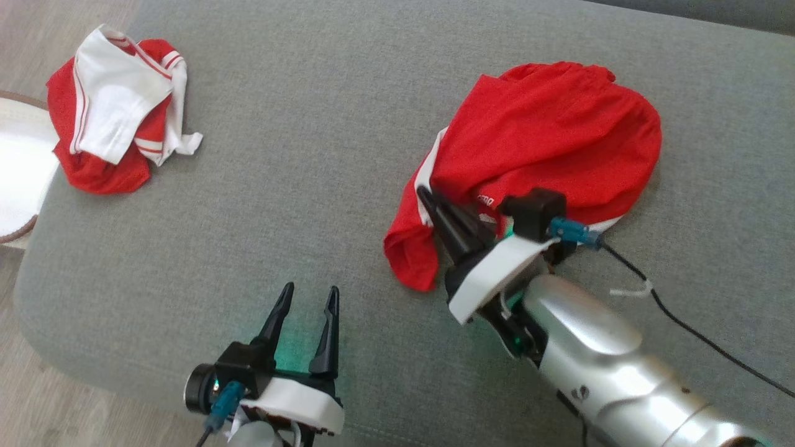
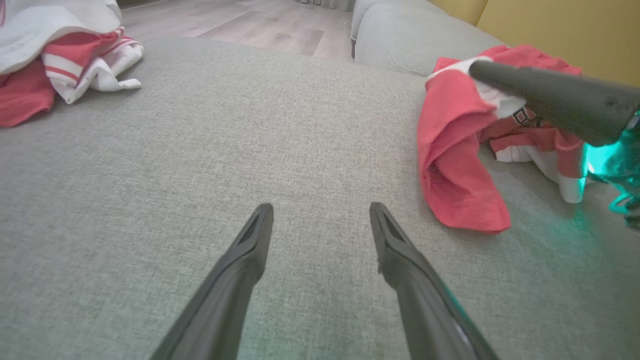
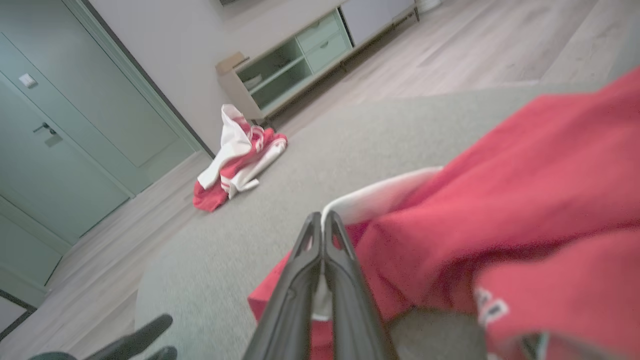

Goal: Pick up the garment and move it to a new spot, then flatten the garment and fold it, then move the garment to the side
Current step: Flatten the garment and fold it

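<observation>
Right wrist view: the right gripper [image 3: 322, 222] is clamped on the white edge of the red garment [image 3: 500, 200], which lies on the grey sofa cushion [image 3: 200, 260]. The left gripper [image 1: 310, 295] gapes nearby. Beyond are a second garment [image 3: 240, 160], wooden floor [image 3: 475, 45], a shelf unit [image 3: 290, 60] and a green door [image 3: 60, 125].

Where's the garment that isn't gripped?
In the head view the loose garment lies bunched at the sofa edge, far left, apart from the red garment pinched by the right end effector.
</observation>
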